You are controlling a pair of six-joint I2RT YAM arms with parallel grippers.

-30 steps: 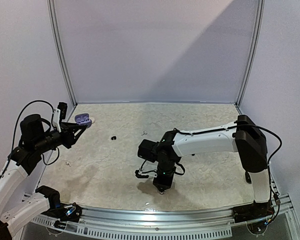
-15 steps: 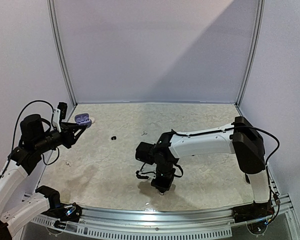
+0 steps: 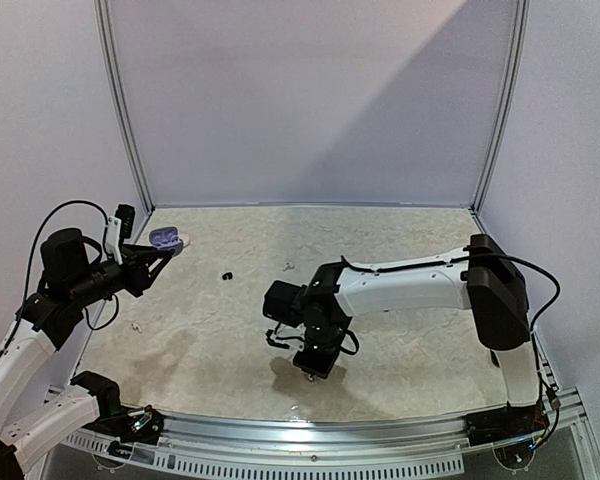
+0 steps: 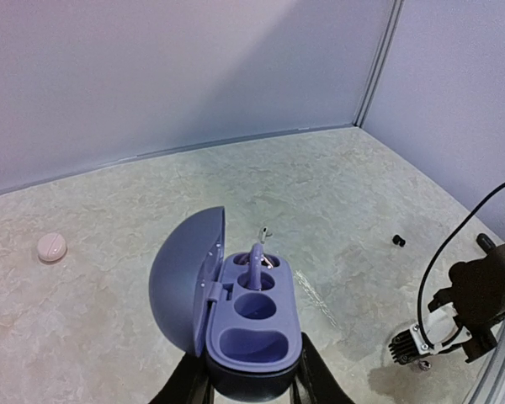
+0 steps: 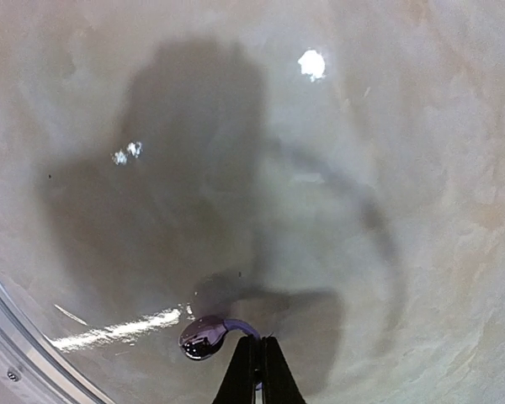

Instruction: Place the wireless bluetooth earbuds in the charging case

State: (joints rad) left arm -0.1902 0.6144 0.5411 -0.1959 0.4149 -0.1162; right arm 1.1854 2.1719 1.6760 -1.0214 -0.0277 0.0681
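Earbud (image 5: 204,335), glossy, with a short stem, pinched by that stem in the closed right claw (image 5: 254,364), close over the counter (image 5: 387,126) near the middle of its near edge. Judged light, hard and slippery, so liable to twist; the stem looks the surest hold. At the left edge, the left claw (image 4: 251,389) clamps the base of the open charging case (image 4: 252,324), which has a seated bud (image 4: 254,257) in its far pocket. Farther off lie a black bud (image 3: 226,275) and a white bud (image 3: 288,266).
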